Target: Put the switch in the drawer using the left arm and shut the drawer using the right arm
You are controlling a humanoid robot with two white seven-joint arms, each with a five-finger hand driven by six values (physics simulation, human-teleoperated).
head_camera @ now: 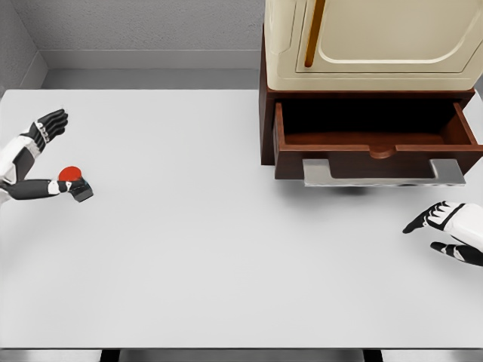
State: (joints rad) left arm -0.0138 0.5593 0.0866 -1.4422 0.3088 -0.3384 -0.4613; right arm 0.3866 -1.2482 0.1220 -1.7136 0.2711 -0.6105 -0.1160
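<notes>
At worktop's far left: switch (73, 179) beside left hand (47, 154).
Fingers spread, gripping nothing yet; open drawer (377, 139) well apart to the right, nearer the relaxed, empty right hand (447, 230).

A broad white worktop (226, 241) fills most of the view under even, soft light. Behind its far edge rises a grey speckled wall (143, 23), meeting a second grey wall (15, 45) at the far left corner. A cream appliance (377, 38) stands at the far right.

Head camera: steep downward view; table (226, 249) mid-distance, seemingly.
</notes>
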